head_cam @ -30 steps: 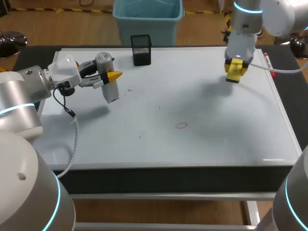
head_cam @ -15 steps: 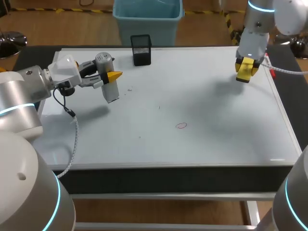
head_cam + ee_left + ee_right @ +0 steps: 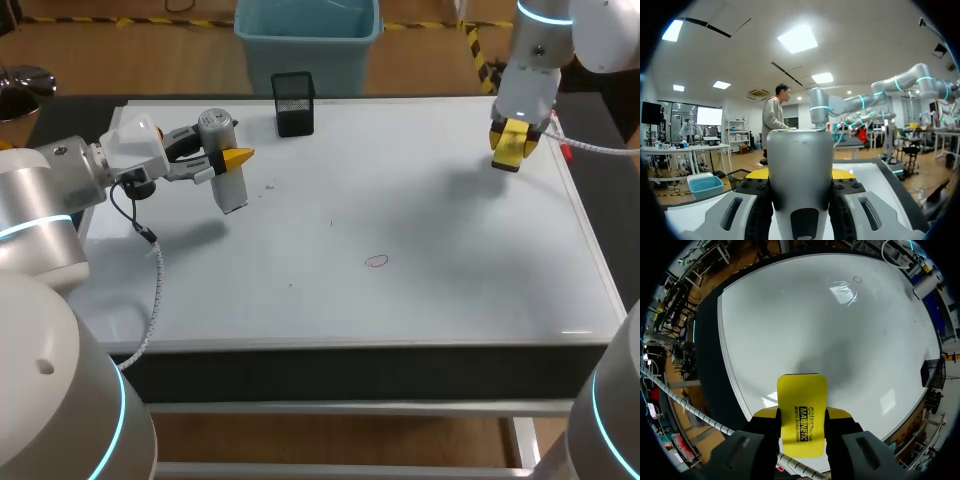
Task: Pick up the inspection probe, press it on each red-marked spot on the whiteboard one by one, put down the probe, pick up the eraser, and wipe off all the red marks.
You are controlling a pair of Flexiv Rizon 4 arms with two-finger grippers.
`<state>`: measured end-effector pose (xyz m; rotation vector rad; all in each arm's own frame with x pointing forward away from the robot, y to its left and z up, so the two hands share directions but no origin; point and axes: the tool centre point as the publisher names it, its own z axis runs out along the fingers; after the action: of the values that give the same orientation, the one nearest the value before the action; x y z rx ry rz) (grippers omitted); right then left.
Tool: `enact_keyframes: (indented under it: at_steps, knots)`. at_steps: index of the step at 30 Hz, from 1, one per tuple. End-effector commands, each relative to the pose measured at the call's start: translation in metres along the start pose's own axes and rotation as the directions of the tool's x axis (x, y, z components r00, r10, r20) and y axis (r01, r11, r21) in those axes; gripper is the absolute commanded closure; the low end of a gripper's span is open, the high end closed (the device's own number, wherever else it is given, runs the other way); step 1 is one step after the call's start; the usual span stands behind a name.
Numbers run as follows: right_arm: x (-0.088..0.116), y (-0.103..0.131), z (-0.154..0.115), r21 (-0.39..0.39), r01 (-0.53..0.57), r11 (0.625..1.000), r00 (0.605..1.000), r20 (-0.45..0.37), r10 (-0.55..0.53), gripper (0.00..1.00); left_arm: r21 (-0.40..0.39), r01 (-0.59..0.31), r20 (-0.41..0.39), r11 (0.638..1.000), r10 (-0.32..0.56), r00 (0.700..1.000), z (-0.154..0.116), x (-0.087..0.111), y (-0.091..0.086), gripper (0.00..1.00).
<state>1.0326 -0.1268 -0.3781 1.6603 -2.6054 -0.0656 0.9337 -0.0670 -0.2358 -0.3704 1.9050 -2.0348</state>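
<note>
Above the far right corner of the whiteboard (image 3: 420,200), right jaws clenched on the yellow eraser (image 3: 802,412), pinched across its width, broad face turned toward the board. Over at the far left, left jaws grasping the inspection probe (image 3: 228,188), seemingly held clear of the surface and not yet set down. Only one red mark to be made out: a thin small ring (image 3: 376,261) near the board's middle, well apart from the eraser.

Judged step: wiping. To do it well, carry the eraser across to the ring, lower it square so the whole pad lands flat, press lightly, and sweep past the ring on both sides rather than dabbing. Keep away from the black mesh cup (image 3: 293,103) at the far edge.

Board glossy, hard and smooth, throwing back the ceiling lights; probably slick under the pad. Eraser a flat slab with rounded corners, yellow plastic back bearing print, wiping face hidden. Probe a stubby rounded cylinder, matte silver-white shell, dark slot low on its body. Dark counter (image 3: 350,362) underneath.
</note>
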Motion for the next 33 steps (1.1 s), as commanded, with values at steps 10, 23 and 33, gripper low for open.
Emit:
enact_keyframes:
  at_steps: [10, 23, 33]
  knots:
    - [0.001, 0.0, -0.001, 0.002, 0.002, 1.0, 1.0, -0.001, -0.002, 1.0, 0.003, -0.009, -0.005, 1.0, 0.009, 1.0, 0.004, 0.004, -0.003, 1.0]
    - [0.001, 0.0, -0.001, 0.002, 0.002, 1.0, 1.0, -0.001, -0.002, 1.0, 0.038, -0.021, -0.113, 0.999, 0.025, 0.993, 0.058, 0.055, -0.02, 1.0]
    - [0.001, 0.0, -0.001, 0.002, 0.002, 1.0, 1.0, -0.001, -0.002, 1.0, 0.048, -0.003, -0.175, 0.999, 0.012, 0.984, 0.094, 0.103, -0.019, 1.0]
